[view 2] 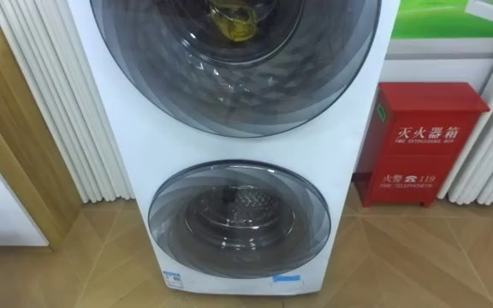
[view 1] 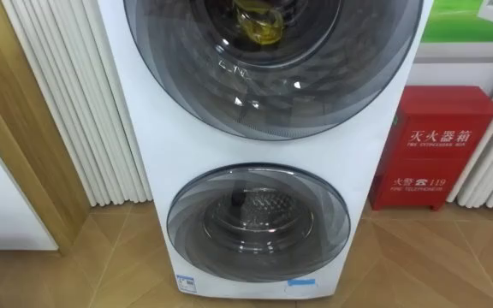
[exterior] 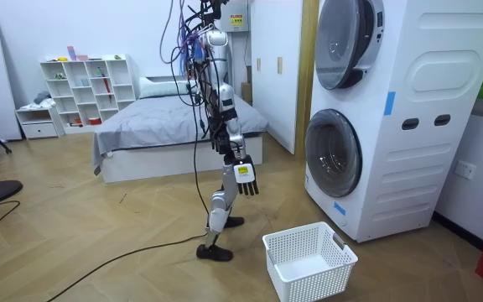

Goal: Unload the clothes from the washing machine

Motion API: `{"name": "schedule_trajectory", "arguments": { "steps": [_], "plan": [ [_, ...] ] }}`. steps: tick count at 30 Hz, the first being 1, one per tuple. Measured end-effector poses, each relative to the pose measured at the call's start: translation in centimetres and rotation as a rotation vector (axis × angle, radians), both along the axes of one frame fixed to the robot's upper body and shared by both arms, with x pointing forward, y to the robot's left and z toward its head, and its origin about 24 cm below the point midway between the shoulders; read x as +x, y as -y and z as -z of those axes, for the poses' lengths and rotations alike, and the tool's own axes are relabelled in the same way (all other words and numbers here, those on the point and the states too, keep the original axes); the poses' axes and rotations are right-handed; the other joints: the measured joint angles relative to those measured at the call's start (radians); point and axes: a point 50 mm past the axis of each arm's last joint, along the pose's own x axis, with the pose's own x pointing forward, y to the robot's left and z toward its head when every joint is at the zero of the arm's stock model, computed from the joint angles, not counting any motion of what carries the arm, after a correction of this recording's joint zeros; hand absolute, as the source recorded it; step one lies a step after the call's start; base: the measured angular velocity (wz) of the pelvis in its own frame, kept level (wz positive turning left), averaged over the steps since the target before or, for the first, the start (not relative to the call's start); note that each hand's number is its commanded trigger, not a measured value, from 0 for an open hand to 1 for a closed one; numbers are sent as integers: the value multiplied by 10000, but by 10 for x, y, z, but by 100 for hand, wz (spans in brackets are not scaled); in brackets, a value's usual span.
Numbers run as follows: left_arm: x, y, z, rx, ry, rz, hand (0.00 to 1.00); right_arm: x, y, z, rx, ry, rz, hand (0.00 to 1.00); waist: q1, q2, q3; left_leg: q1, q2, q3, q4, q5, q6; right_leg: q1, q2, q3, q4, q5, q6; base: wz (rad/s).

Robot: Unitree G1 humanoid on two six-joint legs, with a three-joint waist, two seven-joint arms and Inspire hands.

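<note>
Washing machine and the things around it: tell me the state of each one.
Upper round glass door: shut, yellow cloth behind it.
Lower round glass door: shut, drum looks empty.
White plastic laundry basket: upright on the floor, empty.
Red metal cabinet: shut.
Right hand: open, hanging at the robot's side.

Glossy white washing machine, smooth tinted-glass door, wood floor, plastic basket

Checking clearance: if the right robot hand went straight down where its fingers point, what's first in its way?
The right robot hand would likely meet the wooden floor beside the white basket; depth is unclear.
</note>
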Motion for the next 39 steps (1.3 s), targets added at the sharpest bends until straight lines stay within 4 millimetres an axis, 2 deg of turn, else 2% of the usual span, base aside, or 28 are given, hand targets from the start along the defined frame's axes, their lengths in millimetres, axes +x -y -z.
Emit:
{"name": "schedule_trajectory", "arguments": {
  "steps": [3,17,23,26,27,28,29,31,32,33,34,35,37,39],
  "plan": [
    [1,0,0,4,15,-3,0,0,0,0,37,15,-65,0,-27,2,2,6,-8,7,-1,1,1,11,7,156,2,0,0,0],
    [4,0,0,11,74,131,0,0,0,0,321,146,418,0,-62,34,3,-124,-13,-24,29,-1,6,-86,17,123,-6,0,0,1],
    [8,1,0,-62,405,201,0,9,-1,-1,386,536,445,0,-58,24,10,-160,-20,-77,48,-1,5,-85,19,24,-13,0,0,0],
    [11,0,0,-67,602,222,0,55,-3,-13,261,2215,-555,0,-57,-11,40,-207,6,31,58,1,7,-173,12,11,-15,0,0,-11],
    [15,-1,-1,-48,741,245,0,76,-4,-20,159,3098,-694,0,-58,-26,38,-223,-2,63,89,3,10,-169,7,-45,-23,0,0,0],
    [19,-1,-1,-41,956,295,0,98,-4,-31,56,4023,-716,0,-20,-40,39,-215,-10,63,85,13,26,-162,-2,-48,-20,0,0,4],
    [20,-1,-1,-26,1027,320,0,110,-5,-37,17,4530,-723,0,17,-54,43,-203,-19,62,68,24,37,-153,-12,-60,-20,0,0,0],
    [18,-6,-2,187,1044,362,0,153,-8,-62,-198,6278,-937,0,-37,-139,59,-137,-25,36,49,34,39,-83,-14,-146,-20,0,0,5],
    [19,-7,-3,241,1089,377,0,162,-8,-69,-276,6681,-1003,0,-35,-161,61,-149,-28,12,49,35,39,-88,-13,-149,-11,0,0,8],
    [21,-10,-4,312,1178,393,0,178,-8,-85,-406,7514,-1075,0,-1,-138,50,-160,-28,-4,47,36,38,-92,-9,-144,-14,0,0,5],
    [22,-13,-5,397,1245,419,0,192,-8,-100,-567,8267,-1175,0,5,-200,62,-162,-28,2,17,37,36,-114,-9,-135,-6,0,0,0],
    [21,-14,-5,433,1214,419,0,198,-9,-108,-662,8643,-1224,0,24,-235,60,-155,-30,11,-2,38,34,-120,-12,-132,1,0,0,0],
    [19,-19,-6,567,1092,431,0,216,-10,-137,-1275,9860,-1578,0,121,-362,-18,-150,-32,20,-1,38,33,-178,-25,-157,40,3,0,0],
    [15,-19,-7,602,1028,409,0,228,-10,-160,-1852,10777,-1964,0,125,-426,-59,-145,-52,-2,-12,38,34,-170,-32,-131,34,4,0,2]
  ]
}}
